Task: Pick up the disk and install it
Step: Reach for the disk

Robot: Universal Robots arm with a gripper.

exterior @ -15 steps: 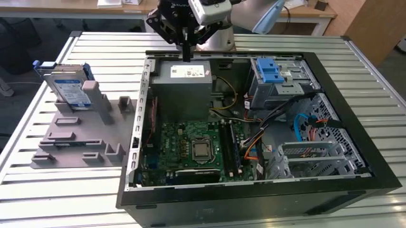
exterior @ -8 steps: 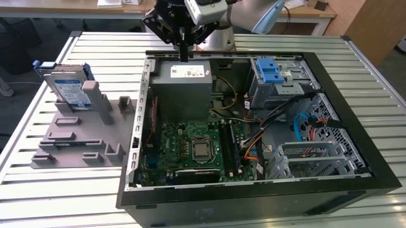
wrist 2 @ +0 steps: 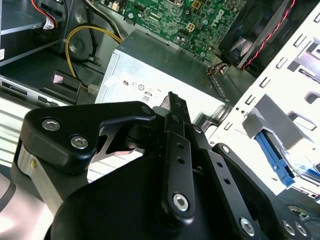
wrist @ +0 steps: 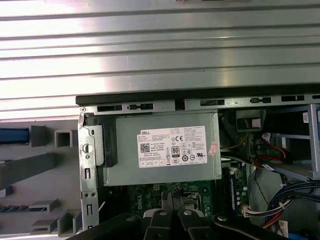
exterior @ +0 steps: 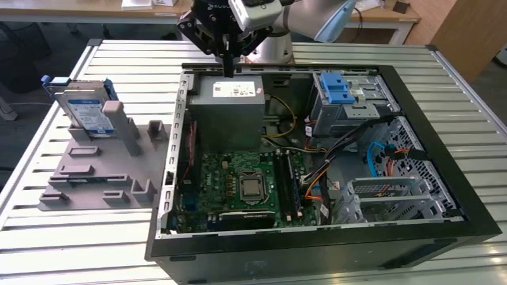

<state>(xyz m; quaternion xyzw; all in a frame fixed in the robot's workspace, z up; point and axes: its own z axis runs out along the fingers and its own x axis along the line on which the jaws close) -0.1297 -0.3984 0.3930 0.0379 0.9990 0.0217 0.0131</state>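
Claw [exterior: 228, 71]: fingers pressed together, nothing between them. In the first wrist view the two fingertips [wrist: 172, 196] lie side by side with no gap.

Directly below the claw: the power supply [exterior: 230, 107], a grey box with a white sticker, tucked into a corner of the open case [exterior: 317, 252]. The tips hang over the box's edge beside the case wall. Cannot tell whether they touch it.

Room: past that wall, bare slatted table [exterior: 119, 53]. Above the case, open air.

Inside the case, outward from the claw:
- green motherboard [exterior: 241, 184], just beyond the power supply;
- silver cage [exterior: 348, 98] with a blue latch, along the same wall, to the exterior view's right of the claw;
- loose cables [exterior: 372, 154], black, blue and orange, past the cage.

Outside the case, well to the exterior view's left of the claw: a grey fixture [exterior: 95, 178] on the table. The disk [exterior: 85, 110] stands upright in its far slot, label outward and blue rails on its edges, well apart from the claw.
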